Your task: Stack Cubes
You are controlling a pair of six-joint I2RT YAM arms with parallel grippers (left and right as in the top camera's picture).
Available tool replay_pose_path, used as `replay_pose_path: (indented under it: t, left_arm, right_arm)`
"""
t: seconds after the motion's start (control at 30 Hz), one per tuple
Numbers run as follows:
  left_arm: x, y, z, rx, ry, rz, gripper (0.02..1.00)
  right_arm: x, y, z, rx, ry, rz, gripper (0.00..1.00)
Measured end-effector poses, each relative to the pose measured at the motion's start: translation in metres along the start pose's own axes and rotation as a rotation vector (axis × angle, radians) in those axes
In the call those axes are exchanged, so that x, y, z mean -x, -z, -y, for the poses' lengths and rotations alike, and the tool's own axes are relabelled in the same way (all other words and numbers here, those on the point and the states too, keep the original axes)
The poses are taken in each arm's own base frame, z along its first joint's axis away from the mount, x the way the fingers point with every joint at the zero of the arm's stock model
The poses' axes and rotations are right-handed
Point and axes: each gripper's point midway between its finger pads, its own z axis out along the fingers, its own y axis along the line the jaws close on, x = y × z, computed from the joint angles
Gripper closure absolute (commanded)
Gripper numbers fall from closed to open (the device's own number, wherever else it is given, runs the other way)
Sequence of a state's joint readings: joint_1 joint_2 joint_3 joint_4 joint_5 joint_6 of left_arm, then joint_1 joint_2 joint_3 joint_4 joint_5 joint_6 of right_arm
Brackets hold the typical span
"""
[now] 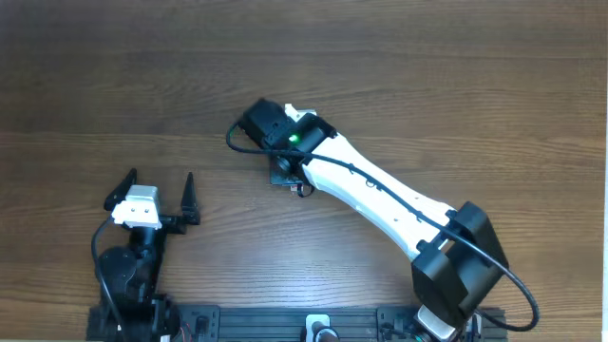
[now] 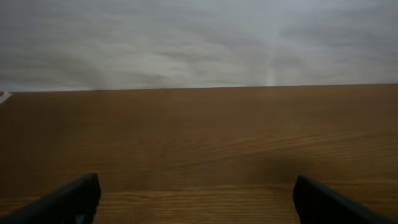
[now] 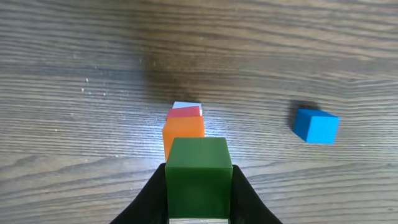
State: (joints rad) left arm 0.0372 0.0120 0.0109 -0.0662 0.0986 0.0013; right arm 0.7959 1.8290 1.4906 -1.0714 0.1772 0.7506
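Right end effector [image 3: 199,186] grips green cube [image 3: 198,163] close to orange cube [image 3: 183,132]; left end effector [image 2: 196,202] released

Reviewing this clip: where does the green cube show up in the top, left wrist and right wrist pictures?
Right wrist view: the solid green cube sits bottom centre, clamped in the right gripper.
Top view: hidden under the right arm's wrist, left of centre; the green light there is not it.
Left wrist view: not in it.
Shared landmark: the brown wood-grain table.
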Motion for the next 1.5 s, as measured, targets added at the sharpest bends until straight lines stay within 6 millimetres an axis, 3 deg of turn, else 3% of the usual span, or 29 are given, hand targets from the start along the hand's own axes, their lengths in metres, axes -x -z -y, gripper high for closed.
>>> replay_pose_path:
  t: [1.5]
  left_arm:
    - [0.0, 0.0, 0.0, 0.0, 0.0, 0.0, 0.018]
  right_arm:
    - [0.0, -0.017, -0.008, 0.02, 0.013, -0.032, 0.989]
